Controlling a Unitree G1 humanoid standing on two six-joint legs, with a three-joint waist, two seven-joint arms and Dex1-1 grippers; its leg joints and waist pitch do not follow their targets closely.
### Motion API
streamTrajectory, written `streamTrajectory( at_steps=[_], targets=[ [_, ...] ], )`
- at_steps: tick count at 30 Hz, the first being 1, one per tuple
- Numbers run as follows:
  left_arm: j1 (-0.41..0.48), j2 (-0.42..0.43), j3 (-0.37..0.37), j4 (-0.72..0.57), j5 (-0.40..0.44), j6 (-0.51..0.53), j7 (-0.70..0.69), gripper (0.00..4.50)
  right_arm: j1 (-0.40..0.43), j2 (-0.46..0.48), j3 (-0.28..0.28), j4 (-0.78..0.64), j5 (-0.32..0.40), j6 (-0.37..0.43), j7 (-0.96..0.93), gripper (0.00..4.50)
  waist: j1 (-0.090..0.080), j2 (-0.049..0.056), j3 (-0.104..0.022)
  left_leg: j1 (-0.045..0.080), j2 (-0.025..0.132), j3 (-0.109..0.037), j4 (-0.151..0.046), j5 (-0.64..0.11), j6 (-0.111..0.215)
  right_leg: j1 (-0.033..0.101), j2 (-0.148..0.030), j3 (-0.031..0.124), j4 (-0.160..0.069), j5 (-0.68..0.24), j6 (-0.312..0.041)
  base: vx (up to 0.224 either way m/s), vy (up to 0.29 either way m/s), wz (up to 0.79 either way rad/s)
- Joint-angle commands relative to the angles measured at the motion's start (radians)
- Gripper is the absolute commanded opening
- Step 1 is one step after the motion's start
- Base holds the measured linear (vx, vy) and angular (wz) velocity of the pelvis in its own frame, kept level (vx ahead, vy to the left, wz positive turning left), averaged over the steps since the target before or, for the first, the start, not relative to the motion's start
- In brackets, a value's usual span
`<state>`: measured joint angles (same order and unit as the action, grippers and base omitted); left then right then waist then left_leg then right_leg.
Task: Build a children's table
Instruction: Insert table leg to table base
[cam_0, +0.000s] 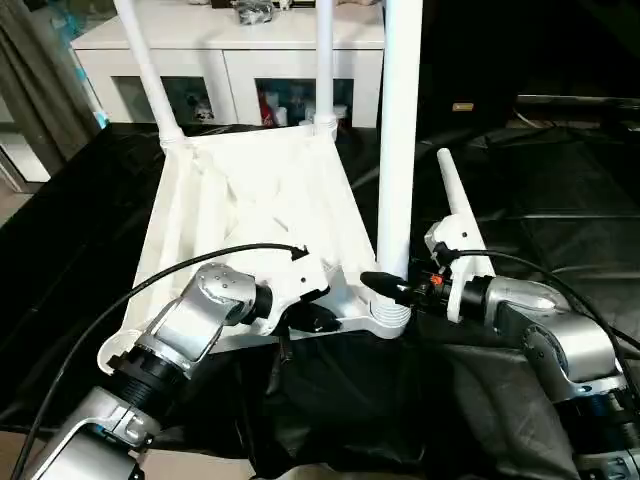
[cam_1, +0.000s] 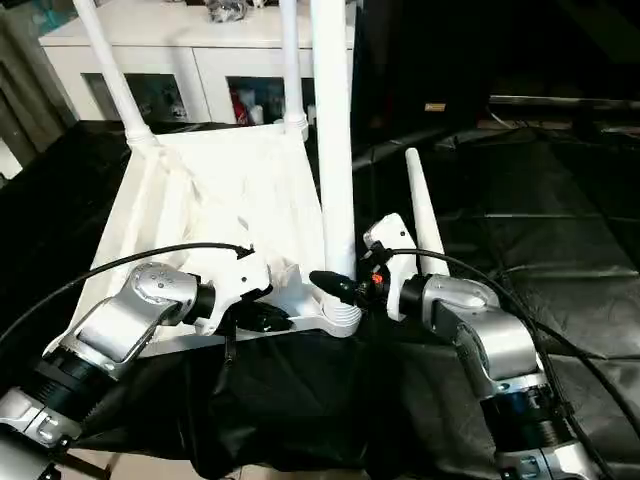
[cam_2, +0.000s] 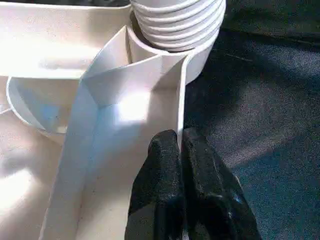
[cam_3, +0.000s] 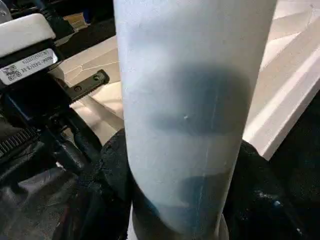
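Note:
The children's table lies upside down on black cloth, its white ribbed underside (cam_0: 250, 200) facing up. Two white legs (cam_0: 150, 70) (cam_0: 325, 60) stand in the far corner sockets. A third leg (cam_0: 400, 120) stands upright in the near right socket (cam_0: 385, 322), and my right gripper (cam_0: 385, 287) is shut on it just above the socket; its black fingers (cam_3: 115, 170) flank the tube (cam_3: 195, 100). My left gripper (cam_0: 318, 318) is shut on the tabletop's thin near wall (cam_2: 125, 110), beside the leg's ribbed end (cam_2: 180, 20). A loose leg (cam_0: 455, 195) lies on the cloth at right.
White cabinets with glass fronts (cam_0: 230, 60) stand behind the tabletop. Black cloth (cam_0: 560, 200) covers the work surface, crumpled at the near edge. A black cable (cam_0: 180, 265) arcs over my left forearm. Dark equipment sits at the back right.

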<state>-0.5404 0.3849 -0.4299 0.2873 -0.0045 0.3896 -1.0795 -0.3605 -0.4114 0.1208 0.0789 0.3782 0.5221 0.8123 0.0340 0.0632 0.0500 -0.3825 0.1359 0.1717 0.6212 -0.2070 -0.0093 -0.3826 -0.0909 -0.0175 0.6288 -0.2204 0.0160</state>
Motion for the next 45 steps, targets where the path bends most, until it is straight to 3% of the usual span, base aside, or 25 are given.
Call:
streamTrajectory(
  at_steps=[1, 4, 8, 11, 12, 17, 20, 24, 25, 27, 29, 30, 33, 34, 35, 36, 41, 42, 45],
  targets=[
    [0.016, 0.015, 0.009, 0.003, 0.001, -0.013, -0.012, 0.0, 0.005, 0.01, -0.013, 0.026, -0.013, -0.007, -0.006, 1.91, 0.008, -0.003, -0.055, 0.013, 0.08, -0.036, -0.099, -0.251, -0.002, 0.035, -0.062, 0.032, -0.079, -0.094, -0.295, 0.0, 0.0, 0.0],
    [0.034, 0.017, 0.002, -0.031, -0.018, -0.037, -0.042, 0.0, -0.017, 0.046, -0.018, 0.064, -0.009, -0.029, -0.022, 1.91, 0.009, 0.002, -0.058, 0.013, 0.08, -0.036, -0.098, -0.224, 0.01, 0.037, -0.062, 0.03, -0.075, -0.04, -0.306, 0.0, 0.0, 0.0],
    [0.038, 0.017, 0.0, -0.037, -0.025, -0.068, -0.054, 0.0, -0.019, 0.067, -0.036, 0.078, 0.017, -0.041, -0.017, 1.91, 0.007, -0.005, -0.059, 0.013, 0.081, -0.032, -0.097, -0.2, 0.029, 0.038, -0.062, 0.029, -0.074, -0.009, -0.319, 0.0, 0.0, 0.0],
    [0.039, 0.02, 0.002, -0.035, -0.026, -0.062, -0.05, 0.0, -0.012, 0.071, -0.048, 0.088, 0.023, -0.054, -0.019, 1.9, 0.011, -0.003, -0.06, 0.012, 0.081, -0.032, -0.095, -0.168, 0.042, 0.039, -0.062, 0.027, -0.069, 0.022, -0.325, 0.0, 0.0, 0.0],
    [0.039, 0.018, 0.01, -0.032, -0.027, -0.058, -0.041, 0.0, 0.007, 0.076, -0.067, 0.091, 0.038, -0.06, -0.013, 1.9, 0.01, -0.009, -0.06, 0.012, 0.082, -0.03, -0.095, -0.169, 0.045, 0.04, -0.062, 0.027, -0.071, 0.016, -0.325, 0.0, 0.0, 0.0],
    [0.043, 0.016, 0.021, -0.031, -0.027, -0.06, -0.034, 0.0, 0.048, 0.09, -0.101, 0.097, 0.063, -0.072, 0.002, 1.9, 0.013, -0.005, -0.058, 0.013, 0.083, -0.031, -0.097, -0.179, 0.045, 0.038, -0.064, 0.027, -0.073, -0.013, -0.321, 0.0, 0.0, 0.0],
    [0.042, 0.014, 0.026, -0.029, -0.026, -0.059, -0.027, 0.0, 0.078, 0.104, -0.119, 0.099, 0.076, -0.092, -0.001, 1.9, 0.017, 0.002, -0.06, 0.014, 0.083, -0.031, -0.097, -0.171, 0.044, 0.039, -0.063, 0.027, -0.071, 0.007, -0.322, 0.0, 0.0, 0.0],
    [0.031, 0.012, 0.028, -0.012, -0.024, -0.063, -0.021, 0.0, 0.122, 0.13, -0.136, 0.105, 0.084, -0.132, -0.013, 1.9, 0.019, 0.0, -0.062, 0.014, 0.082, -0.029, -0.095, -0.148, 0.055, 0.039, -0.064, 0.025, -0.07, 0.046, -0.325, 0.0, 0.0, 0.0],
    [0.026, 0.012, 0.029, -0.005, -0.022, -0.064, -0.019, 0.0, 0.137, 0.14, -0.143, 0.107, 0.086, -0.146, -0.019, 1.9, 0.019, 0.008, -0.062, 0.015, 0.082, -0.03, -0.096, -0.153, 0.054, 0.039, -0.062, 0.024, -0.072, 0.048, -0.324, 0.0, 0.0, 0.0],
    [0.02, 0.012, 0.03, 0.002, -0.02, -0.065, -0.018, 0.0, 0.157, 0.154, -0.153, 0.109, 0.088, -0.163, -0.029, 1.9, 0.02, 0.005, -0.062, 0.013, 0.082, -0.03, -0.095, -0.155, 0.058, 0.041, -0.065, 0.025, -0.072, 0.049, -0.326, 0.0, 0.0, 0.0],
    [0.013, 0.013, 0.031, 0.009, -0.02, -0.066, -0.018, 0.0, 0.184, 0.168, -0.163, 0.112, 0.082, -0.191, -0.042, 1.9, 0.022, 0.023, -0.063, 0.014, 0.082, -0.033, -0.097, -0.17, 0.051, 0.041, -0.064, 0.023, -0.071, 0.044, -0.323, 0.0, 0.0, 0.0],
    [0.01, 0.012, 0.031, 0.013, -0.019, -0.066, -0.018, 0.0, 0.195, 0.173, -0.169, 0.115, 0.081, -0.207, -0.048, 1.9, 0.021, 0.017, -0.061, 0.013, 0.081, -0.031, -0.099, -0.178, 0.051, 0.04, -0.063, 0.022, -0.075, 0.035, -0.32, 0.0, 0.0, 0.0],
    [0.006, 0.011, 0.031, 0.021, -0.016, -0.07, -0.016, 0.0, 0.209, 0.18, -0.181, 0.122, 0.082, -0.229, -0.053, 1.89, 0.02, 0.02, -0.062, 0.013, 0.081, -0.033, -0.101, -0.204, 0.043, 0.042, -0.064, 0.023, -0.078, -0.02, -0.311, 0.0, 0.0, 0.0],
    [0.002, 0.009, 0.032, 0.028, -0.014, -0.072, -0.012, 0.0, 0.221, 0.186, -0.191, 0.123, 0.085, -0.243, -0.057, 1.89, 0.021, 0.032, -0.062, 0.015, 0.081, -0.033, -0.101, -0.209, 0.038, 0.039, -0.065, 0.024, -0.079, -0.032, -0.307, 0.0, 0.0, 0.0],
    [-0.001, 0.007, 0.033, 0.034, -0.013, -0.074, -0.009, 0.0, 0.232, 0.191, -0.201, 0.121, 0.089, -0.254, -0.061, 1.89, 0.02, 0.028, -0.062, 0.015, 0.082, -0.032, -0.102, -0.219, 0.035, 0.038, -0.064, 0.023, -0.081, -0.037, -0.304, 0.0, 0.0, 0.0],
    [-0.002, 0.007, 0.034, 0.035, -0.012, -0.075, -0.008, 0.0, 0.236, 0.193, -0.204, 0.119, 0.091, -0.257, -0.063, 1.89, 0.021, 0.032, -0.062, 0.015, 0.082, -0.033, -0.103, -0.219, 0.033, 0.039, -0.064, 0.023, -0.08, -0.032, -0.303, 0.0, 0.0, 0.0],
    [-0.009, 0.001, 0.038, 0.046, -0.011, -0.08, 0.001, 0.0, 0.267, 0.186, -0.211, 0.084, 0.081, -0.287, -0.065, 1.89, 0.025, 0.032, -0.064, 0.014, 0.081, -0.033, -0.102, -0.203, 0.04, 0.04, -0.064, 0.022, -0.08, -0.009, -0.296, 0.0, 0.0, 0.0],
    [-0.01, -0.001, 0.039, 0.048, -0.011, -0.081, 0.005, 0.0, 0.275, 0.18, -0.21, 0.068, 0.08, -0.294, -0.064, 1.89, 0.025, 0.026, -0.063, 0.013, 0.082, -0.032, -0.102, -0.198, 0.043, 0.04, -0.064, 0.022, -0.081, -0.007, -0.295, 0.0, 0.0, 0.0],
    [-0.011, -0.003, 0.043, 0.054, -0.011, -0.085, 0.009, 0.0, 0.294, 0.169, -0.214, 0.038, 0.079, -0.306, -0.067, 1.89, 0.03, 0.03, -0.065, 0.013, 0.083, -0.032, -0.101, -0.176, 0.056, 0.039, -0.064, 0.021, -0.078, 0.002, -0.29, 0.0, 0.0, 0.0]
  ],
)
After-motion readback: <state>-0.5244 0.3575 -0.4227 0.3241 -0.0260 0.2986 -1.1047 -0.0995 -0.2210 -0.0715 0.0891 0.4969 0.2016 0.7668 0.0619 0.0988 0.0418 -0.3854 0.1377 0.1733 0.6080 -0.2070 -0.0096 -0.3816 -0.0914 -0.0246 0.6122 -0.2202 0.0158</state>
